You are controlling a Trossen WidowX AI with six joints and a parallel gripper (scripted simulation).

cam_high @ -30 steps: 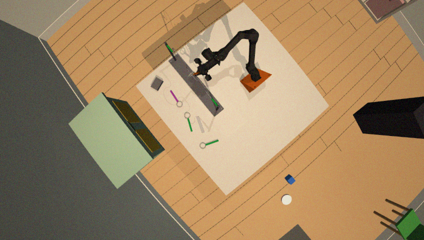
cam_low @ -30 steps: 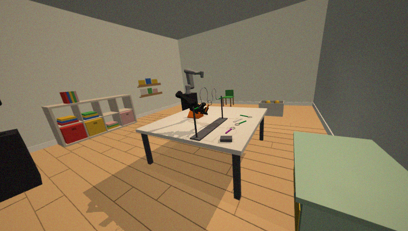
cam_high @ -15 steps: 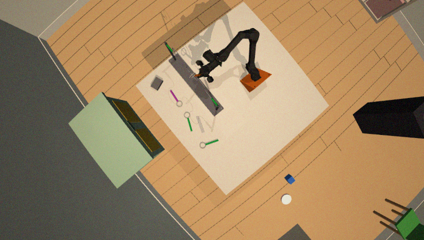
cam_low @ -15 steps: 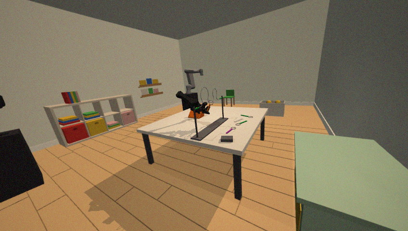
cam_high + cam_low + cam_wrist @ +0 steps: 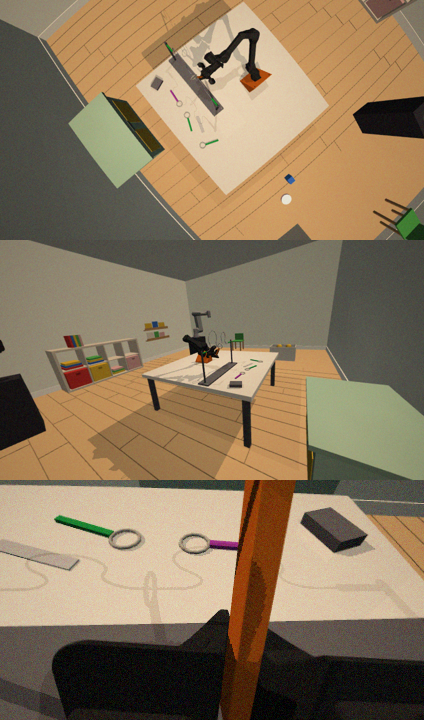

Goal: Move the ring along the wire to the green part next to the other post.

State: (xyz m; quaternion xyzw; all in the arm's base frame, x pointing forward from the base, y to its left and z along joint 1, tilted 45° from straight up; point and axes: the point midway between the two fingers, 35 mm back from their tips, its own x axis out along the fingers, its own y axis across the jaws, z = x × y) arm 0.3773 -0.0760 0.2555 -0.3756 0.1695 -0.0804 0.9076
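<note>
In the top view, toward the counter's [image 5: 252, 142] [image 5: 166, 370] [image 5: 30, 510] upper-left edge, the ring [image 5: 197, 76] [image 5: 220, 345] looks light and rigid; rightward, the orange handle [image 5: 199, 77] [image 5: 217, 352] [image 5: 265, 555] sits clamped in the end effector [image 5: 203, 77] [image 5: 215, 355] [image 5: 229, 618], best held low against twisting.
</note>
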